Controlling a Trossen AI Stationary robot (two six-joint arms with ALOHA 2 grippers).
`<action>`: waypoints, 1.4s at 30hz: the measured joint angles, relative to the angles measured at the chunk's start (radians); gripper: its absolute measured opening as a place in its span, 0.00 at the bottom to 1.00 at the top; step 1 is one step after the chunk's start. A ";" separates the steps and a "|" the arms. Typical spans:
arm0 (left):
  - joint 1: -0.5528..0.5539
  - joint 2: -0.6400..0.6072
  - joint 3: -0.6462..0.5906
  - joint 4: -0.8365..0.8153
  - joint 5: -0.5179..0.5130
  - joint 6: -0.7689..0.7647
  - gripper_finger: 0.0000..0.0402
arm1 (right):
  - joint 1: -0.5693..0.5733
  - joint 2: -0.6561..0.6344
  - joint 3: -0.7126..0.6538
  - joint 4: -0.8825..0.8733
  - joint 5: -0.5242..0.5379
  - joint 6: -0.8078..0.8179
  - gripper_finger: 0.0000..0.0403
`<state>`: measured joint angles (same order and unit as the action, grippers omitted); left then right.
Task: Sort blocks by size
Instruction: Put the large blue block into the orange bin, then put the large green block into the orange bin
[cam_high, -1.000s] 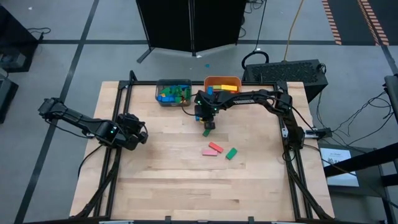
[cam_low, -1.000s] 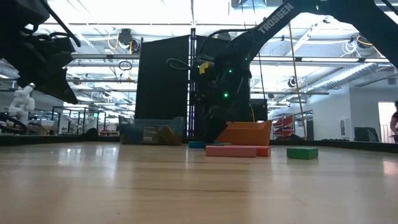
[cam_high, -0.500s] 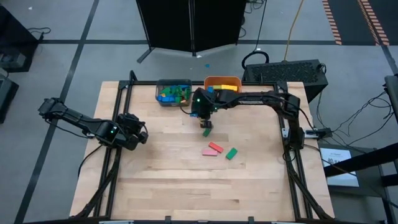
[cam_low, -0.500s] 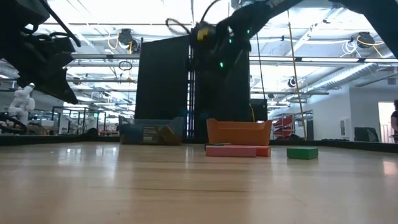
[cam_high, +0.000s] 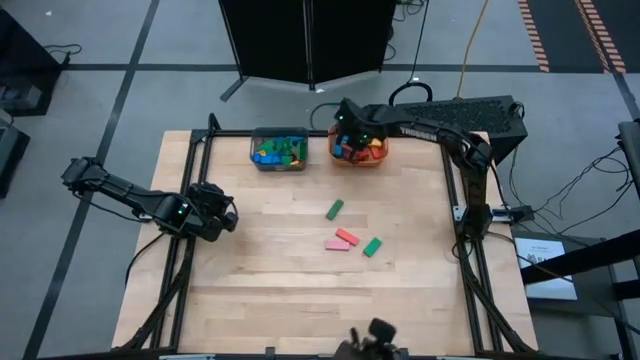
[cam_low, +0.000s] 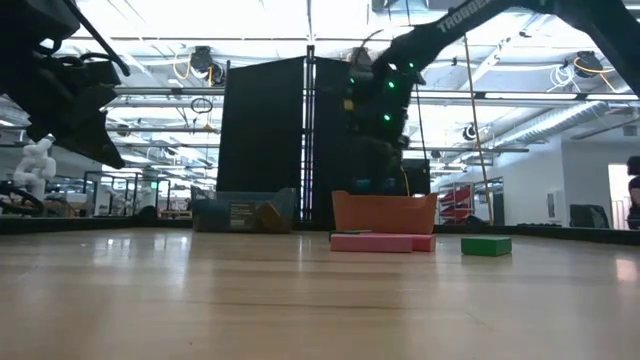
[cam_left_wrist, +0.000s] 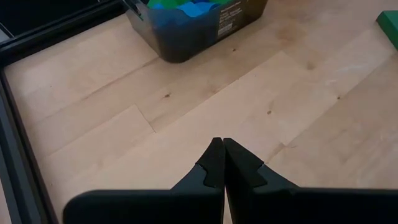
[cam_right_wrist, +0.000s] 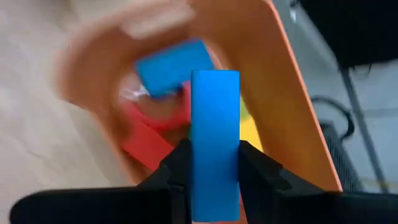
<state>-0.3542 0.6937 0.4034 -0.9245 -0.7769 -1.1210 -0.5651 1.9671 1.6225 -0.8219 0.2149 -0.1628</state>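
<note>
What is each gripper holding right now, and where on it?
Right gripper clamps a long blue block by its long sides, above the orange bin. Left gripper is shut on nothing.

Wooden table (cam_high: 270, 280): 2 bins (cam_high: 279, 160), 4 blocks (cam_high: 334, 209).

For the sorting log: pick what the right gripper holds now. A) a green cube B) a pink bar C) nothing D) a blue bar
D: in the right wrist view the right gripper has its jaws shut on a blue bar, held above the orange bin.
</note>
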 joint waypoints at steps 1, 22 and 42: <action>0.000 0.000 0.000 0.000 0.000 0.000 0.00 | -0.017 0.000 -0.004 -0.013 0.000 0.010 0.18; 0.000 0.001 0.000 -0.001 -0.012 0.001 0.00 | 0.119 -0.024 0.004 -0.038 -0.507 -0.175 0.65; 0.000 0.007 0.000 0.002 -0.009 0.000 0.00 | 0.352 0.131 0.004 -0.050 -0.393 -0.586 0.64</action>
<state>-0.3540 0.7006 0.4034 -0.9230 -0.7856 -1.1206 -0.2131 2.0986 1.6264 -0.8715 -0.1783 -0.7490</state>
